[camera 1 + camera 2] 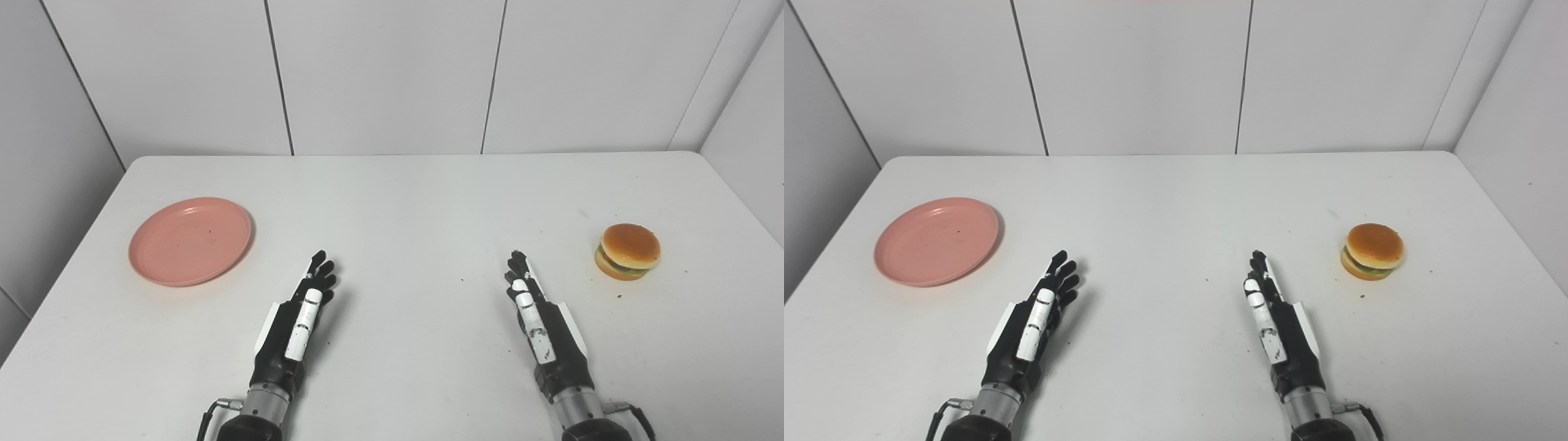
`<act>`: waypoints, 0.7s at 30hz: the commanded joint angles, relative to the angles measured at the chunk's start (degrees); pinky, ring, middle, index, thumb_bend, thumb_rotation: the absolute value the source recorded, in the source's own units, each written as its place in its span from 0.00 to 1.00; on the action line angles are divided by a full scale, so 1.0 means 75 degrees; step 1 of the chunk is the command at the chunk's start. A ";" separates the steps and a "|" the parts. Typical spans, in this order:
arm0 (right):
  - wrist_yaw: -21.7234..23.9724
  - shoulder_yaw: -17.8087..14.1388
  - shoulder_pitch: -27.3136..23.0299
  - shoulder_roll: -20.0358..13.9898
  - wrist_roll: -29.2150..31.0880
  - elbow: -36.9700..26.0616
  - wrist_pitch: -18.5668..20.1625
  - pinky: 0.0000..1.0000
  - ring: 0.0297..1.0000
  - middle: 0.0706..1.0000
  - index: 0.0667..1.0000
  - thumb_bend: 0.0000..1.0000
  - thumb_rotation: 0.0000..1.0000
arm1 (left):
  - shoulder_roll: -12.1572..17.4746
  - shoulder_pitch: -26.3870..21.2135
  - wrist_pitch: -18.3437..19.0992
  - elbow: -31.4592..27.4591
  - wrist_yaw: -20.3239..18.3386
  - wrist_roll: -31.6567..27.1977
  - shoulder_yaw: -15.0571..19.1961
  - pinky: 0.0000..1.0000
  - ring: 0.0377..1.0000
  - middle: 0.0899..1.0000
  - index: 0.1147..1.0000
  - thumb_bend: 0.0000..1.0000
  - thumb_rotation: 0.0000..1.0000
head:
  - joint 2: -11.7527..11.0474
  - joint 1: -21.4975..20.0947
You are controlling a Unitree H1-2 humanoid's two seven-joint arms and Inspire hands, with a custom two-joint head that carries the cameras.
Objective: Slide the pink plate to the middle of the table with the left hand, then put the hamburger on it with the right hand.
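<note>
At about nine o'clock on the white table lies the pink plate, flat and bare, close to the table's left edge and well apart from the middle. Just toward five o'clock from it, near the front of the table, is the left hand, its arm coming in from the bottom edge; the fingers are stretched forward toward twelve o'clock, slightly spread, holding nothing, and they do not touch the plate. Bare tabletop lies between the two hands at the six o'clock side of the table. The right hand mirrors the left, edge-on to the cameras with its fingers extended toward twelve o'clock, released and empty. At about three o'clock on the table, toward one o'clock from the right hand and apart from it, sits the hamburger, upright on the tabletop with its browned bun on top, near the table's right edge.
</note>
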 commanded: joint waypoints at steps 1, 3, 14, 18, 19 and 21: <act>0.0009 0.0020 -0.0051 0.0035 -0.0037 0.0070 0.0056 1.00 1.00 1.00 1.00 0.26 1.00 | 0.0045 0.0007 -0.0053 -0.0094 -0.0056 -0.0058 -0.0024 0.96 0.95 0.97 0.96 0.60 1.00 | 0.0008 0.0007; -0.0025 0.0028 -0.0058 0.0032 -0.0111 0.0070 0.0073 1.00 1.00 1.00 1.00 0.26 1.00 | 0.0050 0.0008 -0.0060 -0.0092 -0.0058 -0.0047 -0.0028 0.96 0.95 0.97 0.96 0.60 1.00 | 0.0008 0.0008; -0.0021 0.0022 -0.0045 0.0060 -0.0081 0.0062 0.0072 1.00 1.00 1.00 1.00 0.25 1.00 | 0.0023 0.0024 -0.0056 -0.0084 -0.0046 -0.0072 -0.0006 0.96 0.95 0.96 0.96 0.61 1.00 | -0.0025 0.0006; -0.0009 0.0039 -0.0047 0.0024 -0.0133 0.0089 0.0059 1.00 1.00 1.00 1.00 0.25 1.00 | 0.0022 0.0033 -0.0043 -0.0091 -0.0039 -0.0049 -0.0011 0.95 0.95 0.96 0.96 0.60 1.00 | -0.0052 0.0000; -0.0004 0.0040 -0.0046 0.0021 -0.0129 0.0089 0.0061 1.00 1.00 1.00 1.00 0.26 1.00 | 0.0031 0.0034 -0.0067 -0.0080 -0.0051 -0.0051 -0.0015 0.96 0.95 0.96 0.96 0.60 1.00 | -0.0052 0.0000; -0.0012 0.0021 -0.0036 0.0048 -0.0085 0.0064 0.0112 1.00 1.00 1.00 1.00 0.26 1.00 | 0.0039 0.0036 -0.0111 -0.0070 -0.0068 -0.0066 -0.0018 0.96 0.95 0.97 0.97 0.59 1.00 | -0.0049 0.0002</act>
